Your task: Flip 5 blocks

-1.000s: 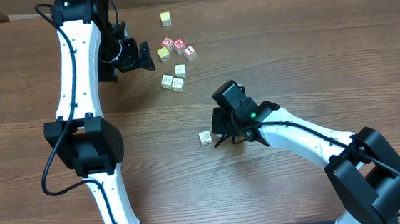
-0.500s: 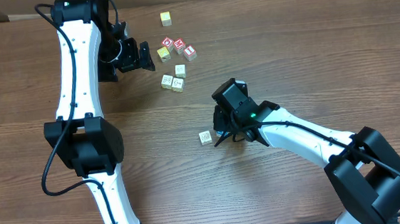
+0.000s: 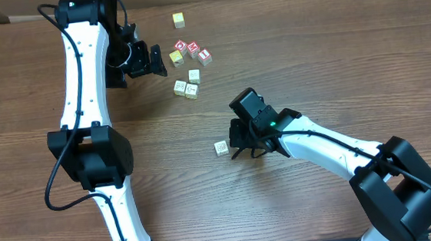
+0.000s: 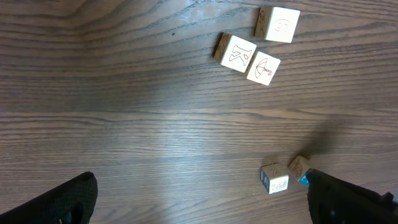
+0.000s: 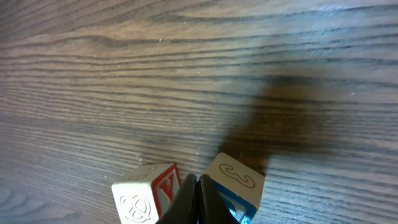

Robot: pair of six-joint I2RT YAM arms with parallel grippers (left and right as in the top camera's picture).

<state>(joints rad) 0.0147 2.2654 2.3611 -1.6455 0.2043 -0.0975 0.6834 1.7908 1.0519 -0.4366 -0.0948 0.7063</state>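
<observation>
- The right pincer (image 5: 198, 194) is poking down at the bottom edge of its wrist view, clenched tight and gripping nothing. Its tips are sitting between two cubes, seemingly touching both: a blue-faced block (image 5: 231, 177) to the right and a red-lettered block (image 5: 146, 194) to the left.
- Clenched like this, it is probably working as a prod for tipping one cube over on the counter (image 3: 310, 51).
- The left pincer (image 3: 147, 60) is hanging fully released and empty at upper left of the overhead frame, near the other blocks (image 3: 191, 90) — likely waiting its turn.

Red "V" or "Y" on the side of one block (image 5: 148, 194); dark curly squiggle atop another block (image 4: 235, 52).
</observation>
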